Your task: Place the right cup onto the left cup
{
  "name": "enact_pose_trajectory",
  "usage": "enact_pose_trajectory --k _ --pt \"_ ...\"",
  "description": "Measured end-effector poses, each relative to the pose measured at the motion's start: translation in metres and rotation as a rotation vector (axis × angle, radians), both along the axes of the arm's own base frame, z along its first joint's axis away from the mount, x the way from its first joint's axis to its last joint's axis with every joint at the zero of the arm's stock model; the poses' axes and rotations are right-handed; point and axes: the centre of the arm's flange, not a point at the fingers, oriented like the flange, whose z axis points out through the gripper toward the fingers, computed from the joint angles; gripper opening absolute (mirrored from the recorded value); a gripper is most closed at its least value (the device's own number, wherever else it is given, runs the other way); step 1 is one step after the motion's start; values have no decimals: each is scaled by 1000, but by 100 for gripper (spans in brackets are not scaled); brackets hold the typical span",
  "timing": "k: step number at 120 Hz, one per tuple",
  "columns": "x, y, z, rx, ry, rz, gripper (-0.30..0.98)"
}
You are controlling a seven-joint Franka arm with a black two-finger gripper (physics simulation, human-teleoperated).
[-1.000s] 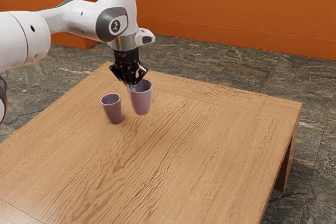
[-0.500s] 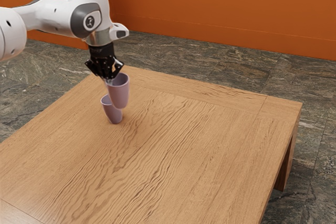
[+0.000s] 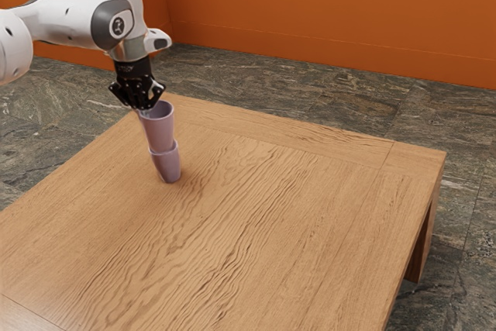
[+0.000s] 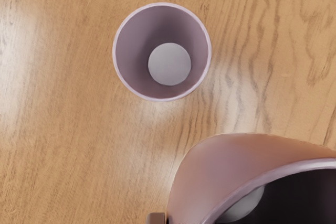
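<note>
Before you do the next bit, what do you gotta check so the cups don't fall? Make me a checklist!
1. My gripper has hold of the lifted cup: ok, by its rim.
2. Lifted cup is right way up: ok, it looks roughly upright.
3. Standing cup is upright on the table: ok.
4. Standing cup is empty inside: ok, I can see its bottom.
5. Lifted cup is lined up over the standing cup: not ok, I think; the wrist view shows the standing cup's mouth off to one side.
6. Safe to let go: not ok, the cups aren't nested.
</note>
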Motion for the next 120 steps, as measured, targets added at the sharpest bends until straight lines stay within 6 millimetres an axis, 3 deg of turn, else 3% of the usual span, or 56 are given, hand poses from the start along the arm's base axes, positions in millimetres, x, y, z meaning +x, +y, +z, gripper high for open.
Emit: enact_pose_trajectory --k 90,120 --pt "31 45 -13 1 8 46 -10" --pt "45 50 -10 9 -10 45 -10"
